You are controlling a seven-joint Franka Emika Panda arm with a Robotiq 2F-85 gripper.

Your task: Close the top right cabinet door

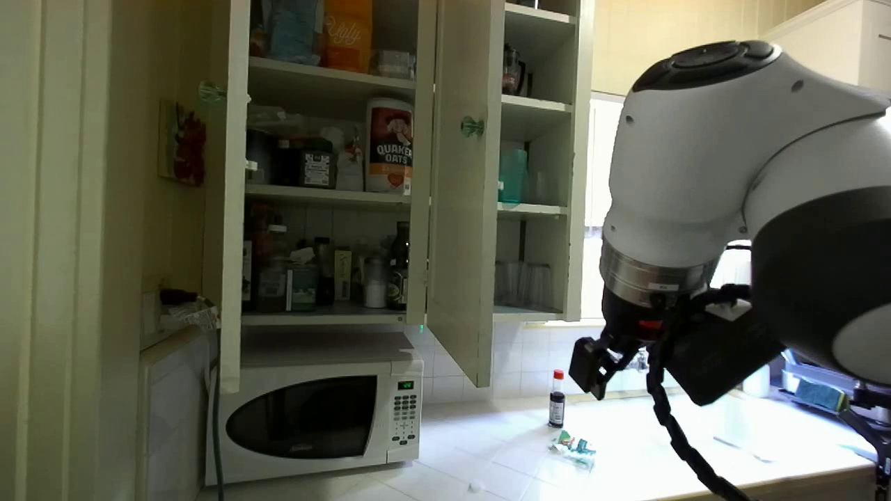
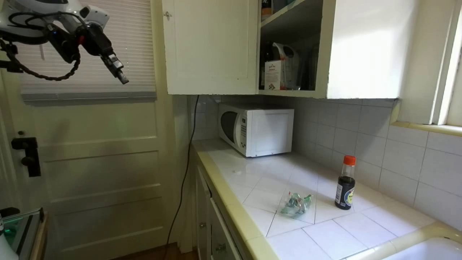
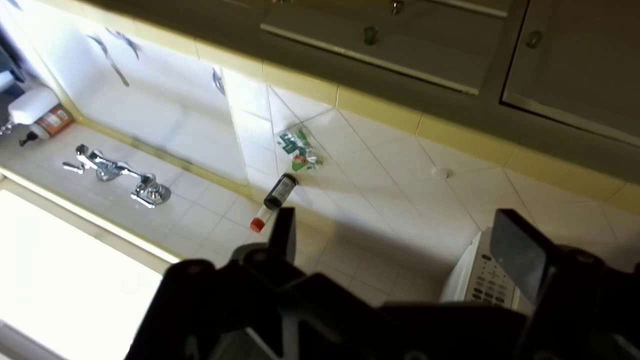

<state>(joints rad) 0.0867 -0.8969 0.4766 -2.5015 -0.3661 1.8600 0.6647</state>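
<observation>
A big pale room door (image 2: pixel 101 173) with long flat panels stands at one side, and a blind (image 2: pixel 90 57) of thin strips hangs over its upper part. Up high is a cream-white cupboard (image 1: pixel 580 174) made of straight painted boards, and its shelves (image 1: pixel 327 195) are full of things. Below it, the surface (image 2: pixel 260 177) is covered in smooth white square tiles, some laid on a slant, with a fat yellow edge. The robot arm (image 1: pixel 689 153) is smooth and white, with fat, round joints and black parts. The top right cabinet door (image 1: pixel 456 223) is on the cupboard, up above the surface. It is tall, narrow, flat and cream-white, and it is swung open, sticking out from the front. The microwave (image 1: pixel 313 410) is a white box with a dark, rounded window, and it sits on the surface under the cupboard. The claw (image 3: pixel 402 245) is black, with its two flat fingers (image 3: pixel 517 255) wide apart, and it is apart from the cabinet door. A bottle (image 2: pixel 345 191) stands upright on the surface, with a red cap and dark stuff inside. Near it lies a crinkly, see-through wrapper (image 2: pixel 296 205) with green bits. The little knob (image 1: pixel 472 126) on the cabinet door is green and round, and it looks like glass.
</observation>
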